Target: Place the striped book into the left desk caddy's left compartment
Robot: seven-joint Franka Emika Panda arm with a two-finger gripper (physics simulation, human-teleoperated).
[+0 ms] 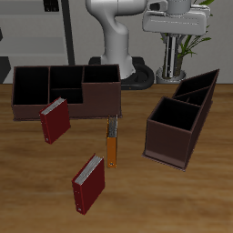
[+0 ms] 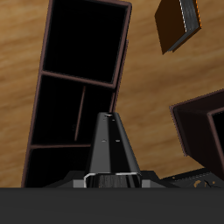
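Observation:
My gripper (image 1: 171, 44) is shut on the striped book (image 1: 170, 62), a thin book with lengthwise grey and black stripes, and holds it hanging down, high above the table near its back. In the wrist view the book (image 2: 108, 147) reaches out from the gripper (image 2: 109, 180) towards the left desk caddy (image 2: 52, 105), whose dark open compartments lie below. In the exterior view this dark maroon caddy (image 1: 182, 120) stands nearer the table's front than the gripper, with a square box section in front and slanted sections behind. The book is well above the caddy and apart from it.
A wide low three-bay caddy (image 1: 64, 86) stands at the back; its corner shows in the wrist view (image 2: 206, 131). An orange book (image 1: 111, 148) lies mid-table and also shows in the wrist view (image 2: 179, 22). One red book lies towards the front, another farther back at the left, just before the three-bay caddy.

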